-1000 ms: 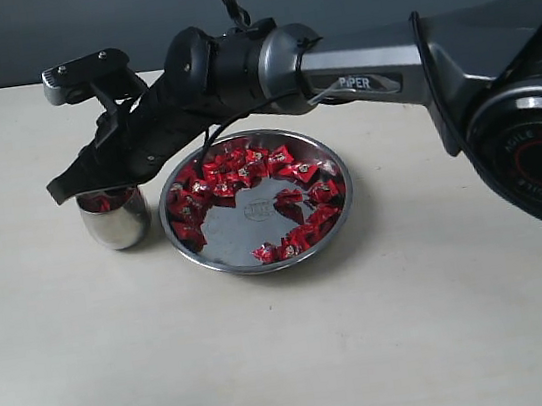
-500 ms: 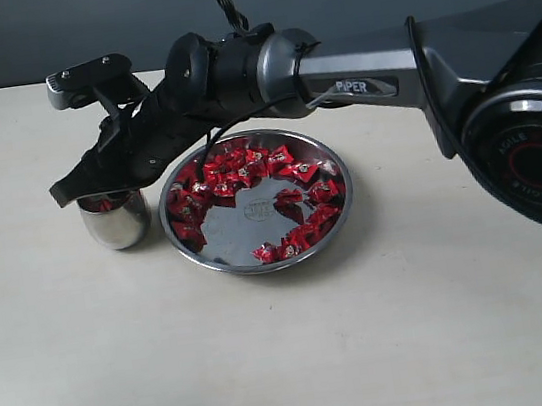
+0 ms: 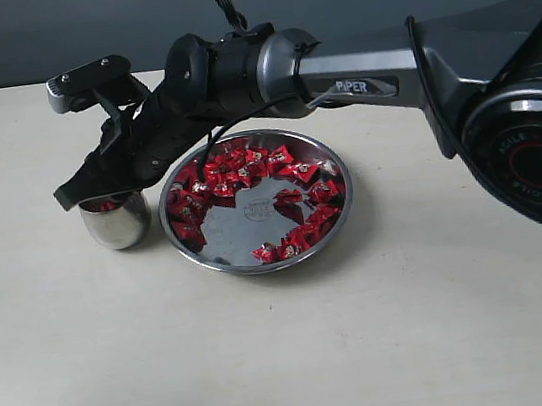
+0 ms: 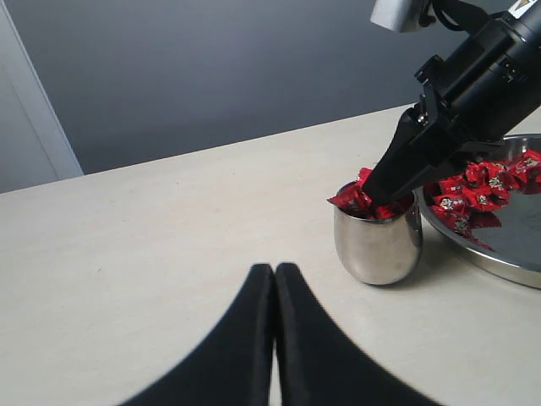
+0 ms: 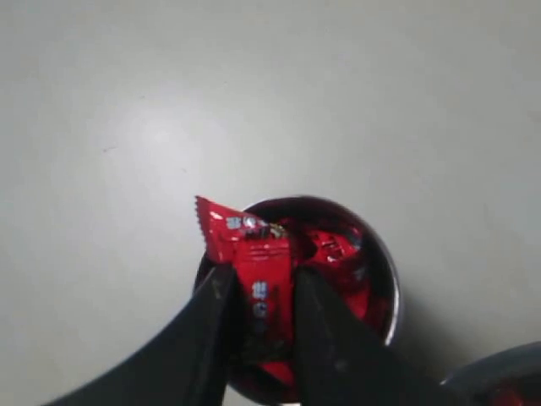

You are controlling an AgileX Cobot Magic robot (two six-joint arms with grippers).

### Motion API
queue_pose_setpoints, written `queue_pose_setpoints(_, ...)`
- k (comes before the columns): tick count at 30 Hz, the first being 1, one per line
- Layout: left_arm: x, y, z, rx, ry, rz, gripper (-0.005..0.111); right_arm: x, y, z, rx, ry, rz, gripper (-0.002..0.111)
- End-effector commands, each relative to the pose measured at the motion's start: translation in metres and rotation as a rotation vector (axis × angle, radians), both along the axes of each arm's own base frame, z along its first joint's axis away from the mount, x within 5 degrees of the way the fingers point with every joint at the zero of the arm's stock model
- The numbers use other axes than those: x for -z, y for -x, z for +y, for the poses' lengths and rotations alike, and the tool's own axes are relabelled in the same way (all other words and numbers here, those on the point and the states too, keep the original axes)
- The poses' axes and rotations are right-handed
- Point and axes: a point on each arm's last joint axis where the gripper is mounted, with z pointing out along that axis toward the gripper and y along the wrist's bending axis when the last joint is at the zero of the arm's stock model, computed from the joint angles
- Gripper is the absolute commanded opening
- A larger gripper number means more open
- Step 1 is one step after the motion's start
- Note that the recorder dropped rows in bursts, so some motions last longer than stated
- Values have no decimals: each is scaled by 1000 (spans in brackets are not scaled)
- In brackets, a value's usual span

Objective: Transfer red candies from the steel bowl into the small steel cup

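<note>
The right pincer (image 5: 264,279) pinches one red candy (image 5: 245,237) across its middle, a crimped end of the wrapper jutting past the fingertips. It hangs over the mouth of the small steel cup (image 4: 378,245), tips close above the rim. The cup already holds some candy (image 4: 348,201), lying below its edge. Just beside the cup sits the steel bowl (image 3: 230,231), with many red candies (image 3: 236,166) ringed round its bare centre. Apart from all this, the left pincer (image 4: 275,272) is pressed together and empty, over the desk (image 3: 274,364) and pointing toward the cup.

Let go here, the candy would probably drop into the cup, but could slide off the rim onto the desk. Pushing lower to seat it risks the tips catching the rim and tipping the cup, which looks light. The foil may also cling to one finger on release.
</note>
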Motion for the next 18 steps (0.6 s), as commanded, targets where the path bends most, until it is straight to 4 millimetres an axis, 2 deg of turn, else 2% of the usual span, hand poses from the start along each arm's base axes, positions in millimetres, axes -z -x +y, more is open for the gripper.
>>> queue_pose_setpoints(1, 0, 0, 0, 1, 1, -12, 1, 0, -1, -1, -12, 15, -9, 25)
queue_pose_setpoints(14, 0, 0, 0, 1, 1, -12, 1, 0, -1, -1, -19, 25, -21, 25)
queue_pose_setpoints(15, 0, 0, 0, 1, 1, -12, 1, 0, -1, -1, -19, 26, -19, 33)
queue_pose_setpoints(17, 0, 0, 0, 1, 1, -12, 1, -1, -1, -1, -21, 25, -19, 42)
queue_pose_setpoints(18, 0, 0, 0, 1, 1, -12, 1, -1, -1, -1, -21, 25, -19, 42)
